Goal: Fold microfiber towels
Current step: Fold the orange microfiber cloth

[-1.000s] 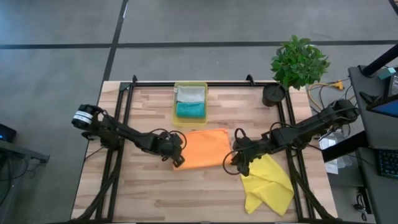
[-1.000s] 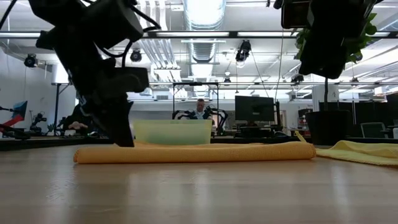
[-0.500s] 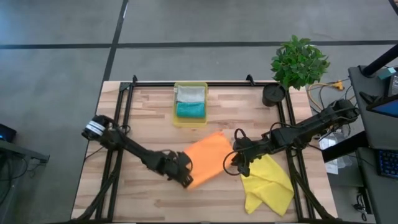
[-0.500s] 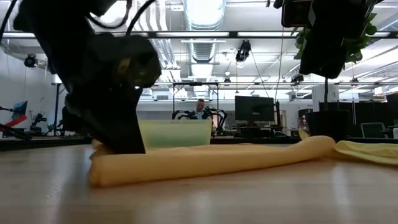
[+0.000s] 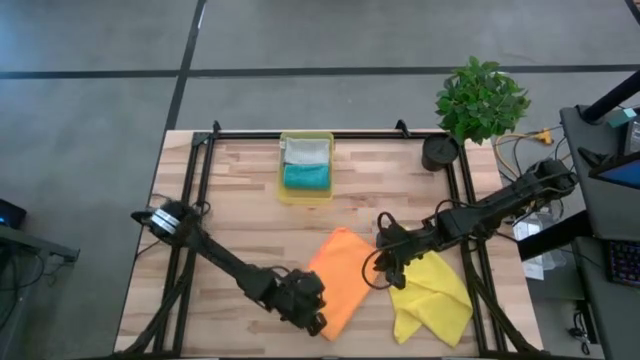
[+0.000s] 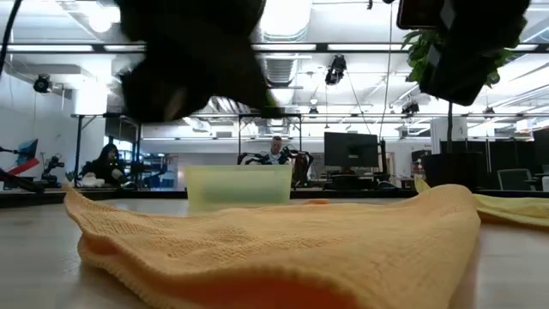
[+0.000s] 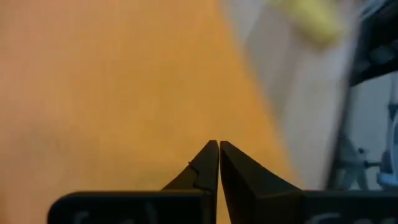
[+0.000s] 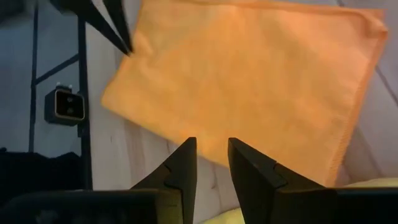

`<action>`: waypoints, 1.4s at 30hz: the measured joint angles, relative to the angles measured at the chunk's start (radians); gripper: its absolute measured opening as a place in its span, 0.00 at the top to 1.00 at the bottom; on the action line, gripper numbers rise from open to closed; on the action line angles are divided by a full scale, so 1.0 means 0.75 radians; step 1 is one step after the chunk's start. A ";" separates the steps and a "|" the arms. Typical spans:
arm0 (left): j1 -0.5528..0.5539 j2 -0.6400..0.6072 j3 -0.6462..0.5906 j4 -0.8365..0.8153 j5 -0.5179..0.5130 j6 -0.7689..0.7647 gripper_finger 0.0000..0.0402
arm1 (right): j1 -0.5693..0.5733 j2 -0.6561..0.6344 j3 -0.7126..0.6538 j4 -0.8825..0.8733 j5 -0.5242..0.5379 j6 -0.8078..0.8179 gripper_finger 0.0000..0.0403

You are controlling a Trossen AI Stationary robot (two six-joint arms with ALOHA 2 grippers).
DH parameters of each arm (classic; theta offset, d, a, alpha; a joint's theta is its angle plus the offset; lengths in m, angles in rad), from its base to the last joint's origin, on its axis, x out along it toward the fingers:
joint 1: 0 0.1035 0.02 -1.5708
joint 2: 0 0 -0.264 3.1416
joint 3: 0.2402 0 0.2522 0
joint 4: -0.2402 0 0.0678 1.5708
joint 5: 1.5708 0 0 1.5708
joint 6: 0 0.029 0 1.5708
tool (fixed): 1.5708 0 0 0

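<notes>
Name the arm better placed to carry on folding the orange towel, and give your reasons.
Left. The left gripper is shut and empty above the orange towel, near the table's front edge. The right gripper hovers open beside the towel's far edge, holding nothing.

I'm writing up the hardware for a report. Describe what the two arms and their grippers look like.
Both arms are dark, near black, built of slim jointed links. The left arm has a pale ring at its base end. The right arm has dark cable looping beside its wrist. The left gripper has two black fingers tapering to thin points. The right gripper has two black wedge-shaped fingers with stepped inner edges.
</notes>
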 joint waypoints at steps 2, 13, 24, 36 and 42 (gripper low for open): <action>0.033 -0.051 0.024 0.018 -0.020 0.112 1.00 | 0.021 0.000 -0.001 -0.004 0.000 -0.001 0.79; 0.419 -0.025 0.013 0.005 0.281 0.562 1.00 | 0.211 -0.008 -0.002 -0.004 0.034 0.182 0.81; 0.697 0.081 0.087 0.101 0.719 0.958 1.00 | 0.512 -0.018 0.000 -0.028 0.347 0.559 0.82; 0.676 0.303 0.286 0.004 0.697 1.007 1.00 | 0.542 -0.019 -0.001 -0.103 0.444 0.721 0.83; 0.674 0.281 0.283 -0.212 0.397 0.862 1.00 | 0.542 -0.019 -0.001 -0.102 0.444 0.750 0.83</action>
